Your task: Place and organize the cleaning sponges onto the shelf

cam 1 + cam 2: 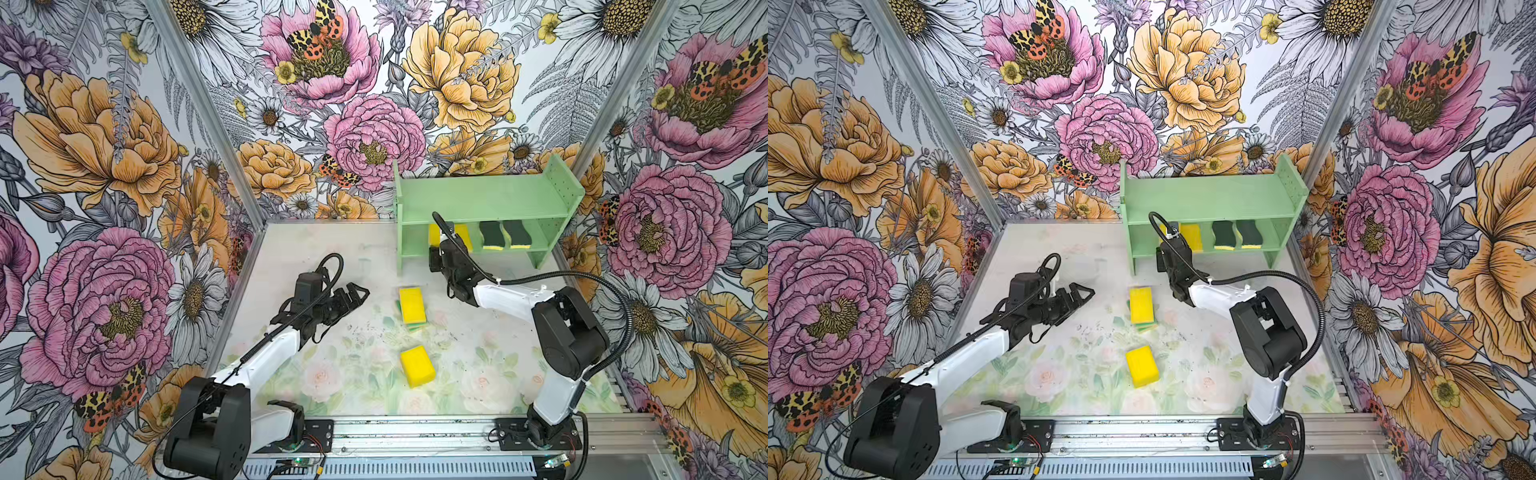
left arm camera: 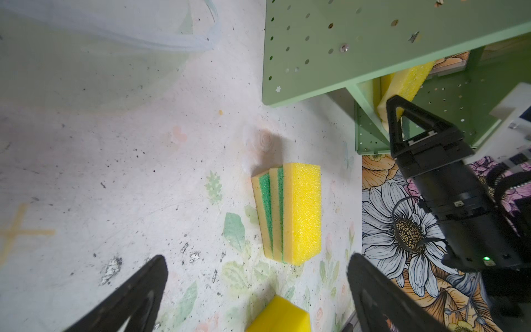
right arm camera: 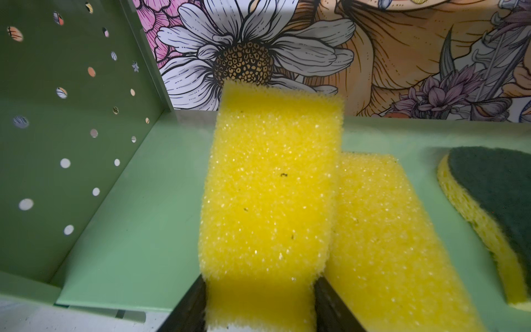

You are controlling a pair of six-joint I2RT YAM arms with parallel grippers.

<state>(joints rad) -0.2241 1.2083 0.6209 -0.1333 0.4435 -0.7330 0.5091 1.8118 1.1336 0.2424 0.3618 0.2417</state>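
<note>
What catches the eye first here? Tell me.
The right gripper holds a yellow sponge over the lower tier of the green shelf, beside another yellow one and two dark-green ones. On the table lie a sponge stack and a lone yellow sponge; the left gripper hangs open.

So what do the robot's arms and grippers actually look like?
The left arm and right arm both have glossy white link shells joined by chunky black joint housings. A black ribbed cable hose loops along each. The left gripper and right gripper are black, with hollow triangular fingers. A small green light glows on the right arm's black wrist.
</note>
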